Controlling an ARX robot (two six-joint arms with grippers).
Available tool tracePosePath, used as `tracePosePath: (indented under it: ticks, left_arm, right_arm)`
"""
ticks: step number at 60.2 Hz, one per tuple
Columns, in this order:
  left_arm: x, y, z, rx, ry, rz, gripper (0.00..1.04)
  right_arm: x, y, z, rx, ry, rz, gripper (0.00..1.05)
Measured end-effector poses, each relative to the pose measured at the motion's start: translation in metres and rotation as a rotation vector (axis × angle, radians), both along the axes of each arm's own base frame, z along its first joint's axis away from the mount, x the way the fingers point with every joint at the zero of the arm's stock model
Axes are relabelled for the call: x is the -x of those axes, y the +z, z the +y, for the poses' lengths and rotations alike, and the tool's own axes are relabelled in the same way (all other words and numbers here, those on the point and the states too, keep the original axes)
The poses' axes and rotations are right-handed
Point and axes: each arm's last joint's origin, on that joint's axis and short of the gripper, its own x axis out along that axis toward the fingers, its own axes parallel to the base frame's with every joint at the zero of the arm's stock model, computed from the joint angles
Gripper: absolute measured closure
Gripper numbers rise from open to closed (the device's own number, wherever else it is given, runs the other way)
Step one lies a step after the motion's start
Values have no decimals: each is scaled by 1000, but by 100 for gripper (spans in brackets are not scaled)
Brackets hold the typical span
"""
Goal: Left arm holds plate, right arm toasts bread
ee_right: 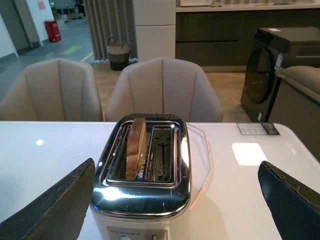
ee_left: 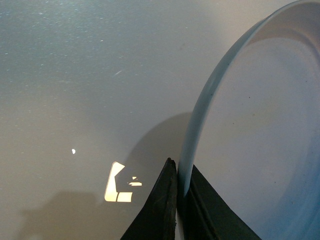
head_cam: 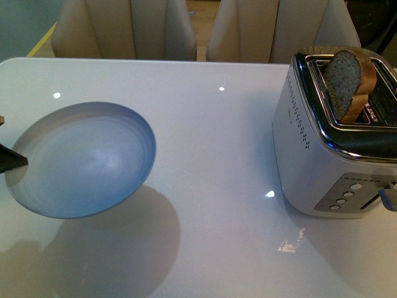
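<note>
The pale blue-grey plate (head_cam: 84,158) hangs tilted above the white table at the left, its shadow below it. My left gripper (head_cam: 9,160) is shut on the plate's rim (ee_left: 186,165), one dark wedge finger (ee_left: 160,205) on each side. The bread (head_cam: 348,84), a grey-brown slice with lighter golden-brown crust, stands upright and raised in a slot of the silver toaster (head_cam: 322,161) at the right. In the right wrist view the bread (ee_right: 136,147) sits in one slot of the toaster (ee_right: 142,190). My right gripper (ee_right: 180,200) is open in front of the toaster with nothing between its fingers.
The white glossy table (head_cam: 217,205) carries the toaster. The toaster's second slot (ee_right: 164,152) holds nothing. Two beige chairs (ee_right: 162,90) stand behind the table's far edge. A dark appliance (ee_right: 272,70) stands on the floor beyond.
</note>
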Motion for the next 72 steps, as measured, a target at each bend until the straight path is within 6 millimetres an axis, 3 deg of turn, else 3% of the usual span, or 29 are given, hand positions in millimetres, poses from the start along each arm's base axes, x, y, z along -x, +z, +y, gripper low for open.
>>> tracePosePath:
  ticks: [19, 29, 45, 72]
  left_arm:
    - [-15, -40, 68, -20, 43, 0, 102]
    - [-19, -57, 89, -34, 45, 17, 102]
    - [-24, -75, 105, -47, 38, 20, 102]
    - [-26, -100, 111, -52, -20, 9, 102]
  right_arm:
    - [0, 0, 0, 0, 0, 0, 9]
    - [0, 0, 0, 0, 0, 0, 9]
    - [0, 0, 0, 0, 0, 0, 9]
    - [0, 0, 0, 0, 0, 0, 9]
